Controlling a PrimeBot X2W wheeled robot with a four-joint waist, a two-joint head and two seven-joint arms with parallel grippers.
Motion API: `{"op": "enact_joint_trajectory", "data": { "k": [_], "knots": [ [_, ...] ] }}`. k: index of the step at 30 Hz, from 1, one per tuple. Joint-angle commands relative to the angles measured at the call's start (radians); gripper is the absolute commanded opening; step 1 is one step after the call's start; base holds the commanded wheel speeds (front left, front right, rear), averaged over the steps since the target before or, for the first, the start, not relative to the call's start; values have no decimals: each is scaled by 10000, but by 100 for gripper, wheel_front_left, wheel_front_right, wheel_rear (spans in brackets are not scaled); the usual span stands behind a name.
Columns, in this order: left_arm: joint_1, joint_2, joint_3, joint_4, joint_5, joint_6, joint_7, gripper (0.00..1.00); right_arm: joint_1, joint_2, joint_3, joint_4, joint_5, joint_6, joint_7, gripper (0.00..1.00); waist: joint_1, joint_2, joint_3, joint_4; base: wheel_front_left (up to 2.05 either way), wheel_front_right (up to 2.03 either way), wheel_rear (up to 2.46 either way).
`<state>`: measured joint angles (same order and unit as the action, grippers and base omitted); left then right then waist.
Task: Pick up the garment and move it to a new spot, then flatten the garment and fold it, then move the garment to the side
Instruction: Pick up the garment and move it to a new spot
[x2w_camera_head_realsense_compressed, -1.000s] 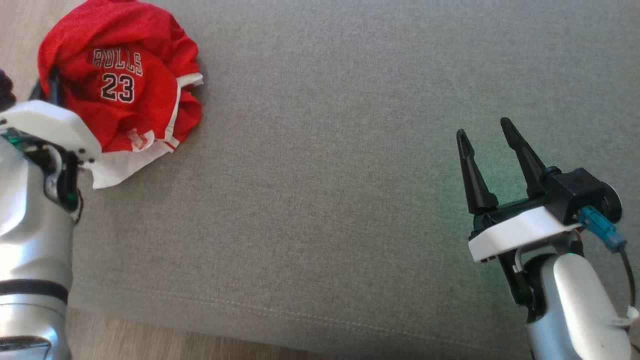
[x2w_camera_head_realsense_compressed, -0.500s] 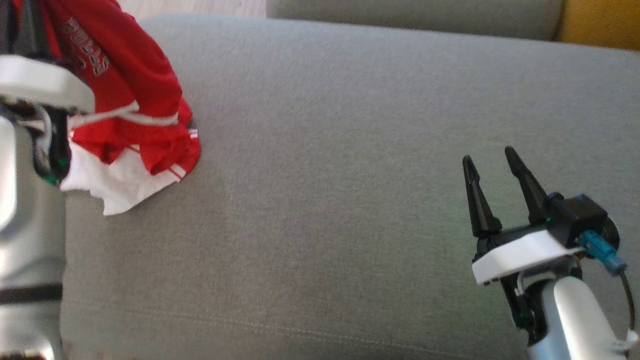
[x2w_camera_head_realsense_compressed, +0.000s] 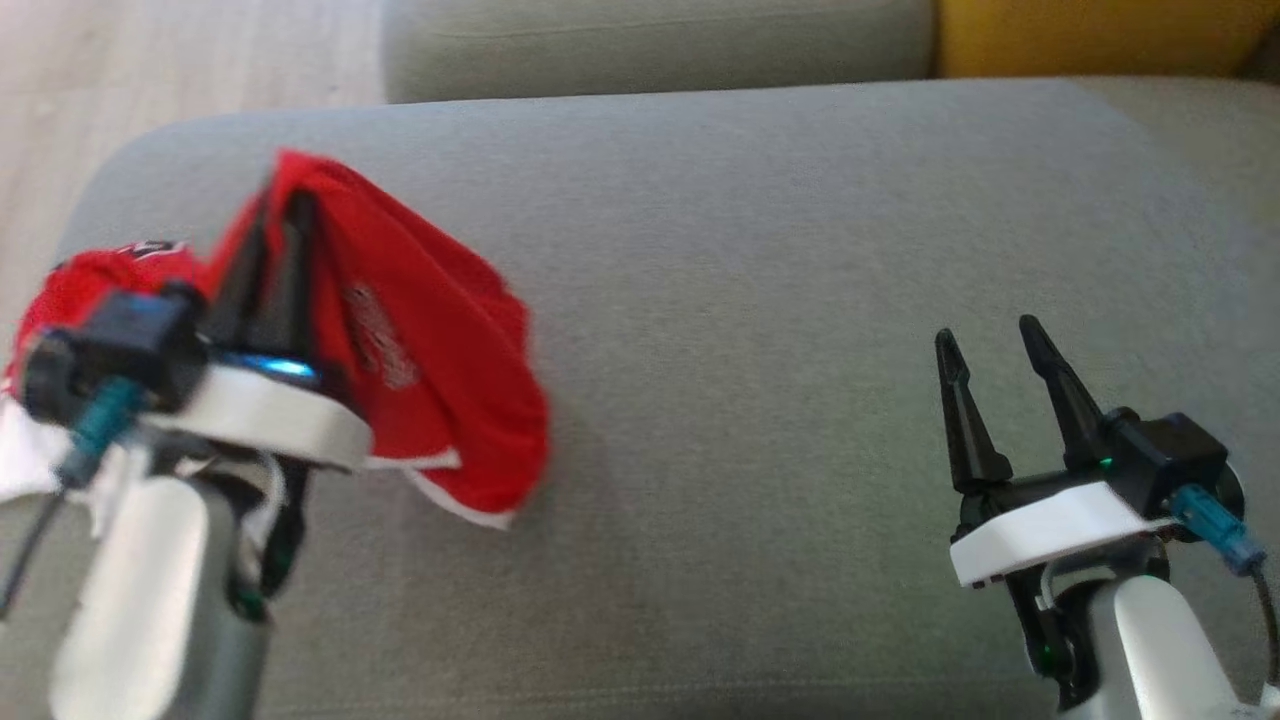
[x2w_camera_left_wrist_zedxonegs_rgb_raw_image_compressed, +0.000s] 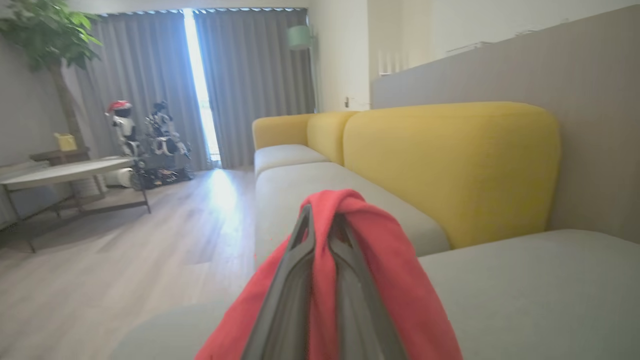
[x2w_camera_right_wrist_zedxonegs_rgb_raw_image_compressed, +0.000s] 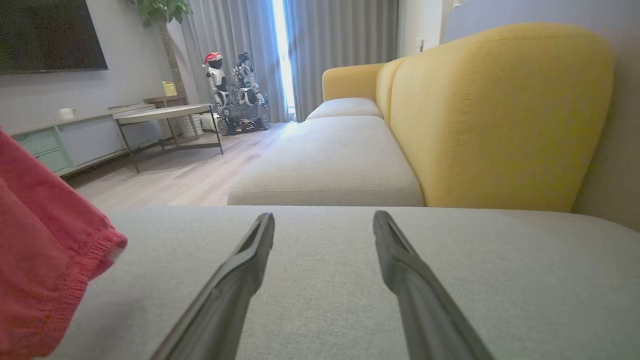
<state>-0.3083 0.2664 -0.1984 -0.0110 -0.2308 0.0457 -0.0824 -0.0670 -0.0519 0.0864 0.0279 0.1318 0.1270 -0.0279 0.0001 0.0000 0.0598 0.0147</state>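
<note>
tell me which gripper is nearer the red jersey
Left. The left gripper is shut on the red jersey, which drapes over it; the right gripper stands open, well apart from it across the grey cushion.

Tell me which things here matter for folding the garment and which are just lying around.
Job: red garment, left gripper clamped on it, open right gripper, grey seat cushion.
Lying about: yellow backrest, low table, potted plant.
</note>
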Motion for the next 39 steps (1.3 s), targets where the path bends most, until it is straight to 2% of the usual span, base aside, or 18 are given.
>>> {"op": "enact_joint_trajectory", "data": {
  "k": [1, 4, 7, 18, 23, 27, 28, 29, 30, 36, 39],
  "knots": [
    [-322, 139, 269, -501, -51, 114, 47, 0, -257, 7, 180, -389, 23, 37, -122, 100, -1, 0, 169, -451, 0, 0, 0],
    [-12, -220, -104, -742, -176, 109, 133, 0, -295, 11, 103, -419, 79, 37, -174, 100, -1, 0, 370, -937, 0, 0, 0],
    [-89, -739, -486, -449, -355, 84, 8, 0, -446, 14, 170, -412, 293, 37, -309, 100, -1, 0, 742, -1697, 0, 0, 0],
    [-2109, -1361, -1536, 1362, -4, -534, -380, 0, -727, 15, 437, 16, 841, 37, -861, 100, -1, 0, 1537, -3827, 0, 0, 0],
    [-2525, -1454, -1912, 2452, 32, -785, -95, 0, -733, 15, 449, 205, 1070, 37, -1140, 100, -1, 0, 1808, -4318, 0, 0, 0],
    [-2444, -1574, -2241, 3308, -169, -1061, 131, 0, -776, 16, 429, 317, 1154, 37, -1315, 100, -1, 0, 1929, -4342, 0, 0, 0],
    [-2407, -1611, -2314, 3454, -239, -1121, 151, 16, -783, 16, 400, 329, 1155, 37, -1337, 100, -1, 0, 1939, -4290, 0, 0, 0],
    [-2355, -1659, -2380, 3583, -343, -1183, 168, 80, -796, 16, 386, 341, 1145, 37, -1349, 100, -1, 0, 1935, -4220, 0, 0, 0],
    [-2304, -1698, -2455, 3684, -421, -1236, 162, 100, -810, 16, 387, 356, 1127, 37, -1353, 100, -1, 0, 1915, -4135, 0, 0, 0],
    [-1928, -1849, -2844, 3842, -716, -1408, -62, 100, -884, 16, 369, 383, 994, 37, -1289, 100, -1, 0, 1672, -3529, 0, 0, 0],
    [-1672, -1888, -2935, 3639, -713, -1304, -454, 100, -893, 16, 331, 347, 879, 37, -1189, 100, -1, 0, 1458, -3046, 0, 0, 0]
  ]
}}
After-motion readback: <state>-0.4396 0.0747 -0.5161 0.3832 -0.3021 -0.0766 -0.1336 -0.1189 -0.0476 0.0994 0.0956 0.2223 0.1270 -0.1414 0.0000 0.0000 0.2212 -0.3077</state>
